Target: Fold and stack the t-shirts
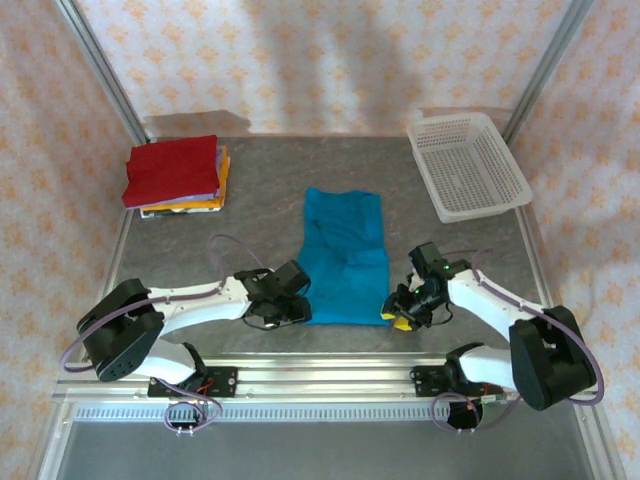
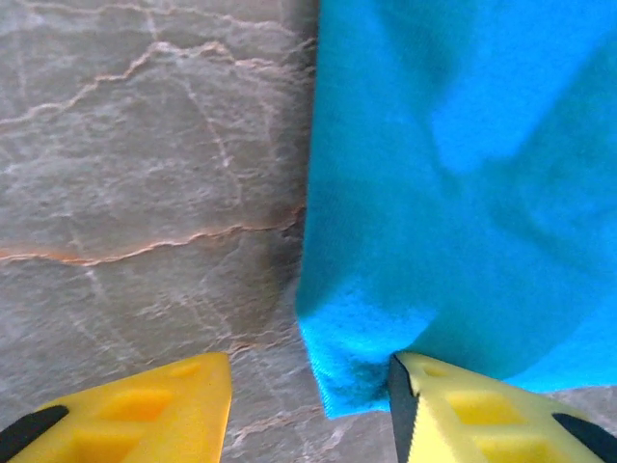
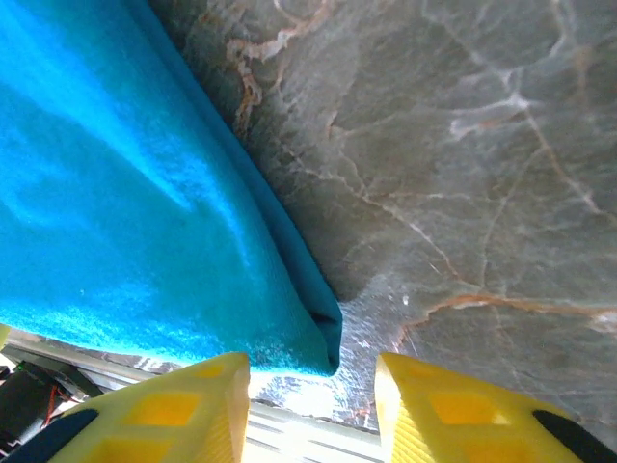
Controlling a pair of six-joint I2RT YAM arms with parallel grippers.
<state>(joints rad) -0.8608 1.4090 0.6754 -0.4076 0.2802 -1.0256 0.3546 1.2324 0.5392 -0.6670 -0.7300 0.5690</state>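
Far left of the teal t-shirt [image 1: 345, 255] sits a red-topped stack of folded t-shirts [image 1: 175, 175]. The left hand [image 2: 308, 386] straddles the shirt's near-left corner, fingers apart. The teal t-shirt lies flat mid-surface [image 1: 260, 215]. The right hand [image 3: 310, 386] gapes at the near-right corner. A white basket [image 1: 482, 208] stands far right.

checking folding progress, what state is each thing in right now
large teal-blue cloth t-shirt, flat mid-table, partly folded, not yet stacked
pile of red, purplish and orange-yellow cloth t-shirts, folded, stacked far left, red on top
white perforated plastic basket, upright, empty
left gripper, open, straddling the teal shirt's near left corner
right gripper, open, straddling its near right corner
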